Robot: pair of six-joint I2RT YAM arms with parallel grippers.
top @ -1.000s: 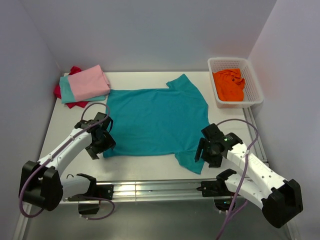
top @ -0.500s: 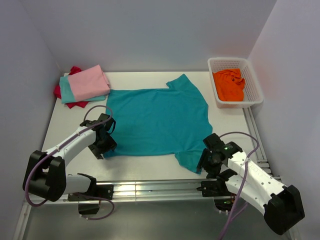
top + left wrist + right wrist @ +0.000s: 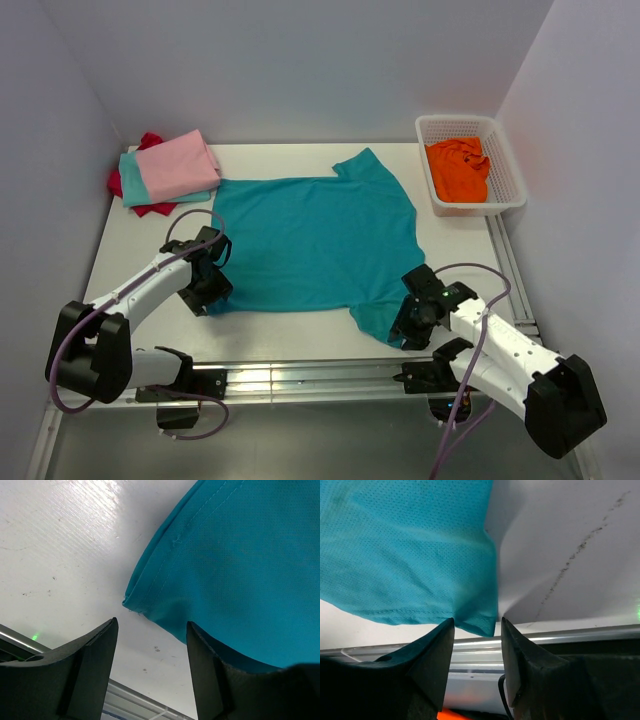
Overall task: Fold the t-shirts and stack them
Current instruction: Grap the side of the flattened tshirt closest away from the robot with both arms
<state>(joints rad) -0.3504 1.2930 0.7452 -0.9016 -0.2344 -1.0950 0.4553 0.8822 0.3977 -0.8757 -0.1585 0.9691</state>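
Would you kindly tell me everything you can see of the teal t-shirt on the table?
The teal t-shirt is a fine-mesh knit with stitched hems. It is spread flat and smooth on the white table, with both short sleeves at its right end. Its near-left hem corner lies inside the open left gripper, and the near sleeve's corner lies inside the open right gripper; neither pinches it yet.

I work at a white counter (image 3: 455,235) boxed in by plain pale walls (image 3: 300,70) behind and to both sides. Its surface is scuffed, with one dark streak (image 3: 575,555). A metal rail (image 3: 300,375) along my near edge catches bright, uneven glints.
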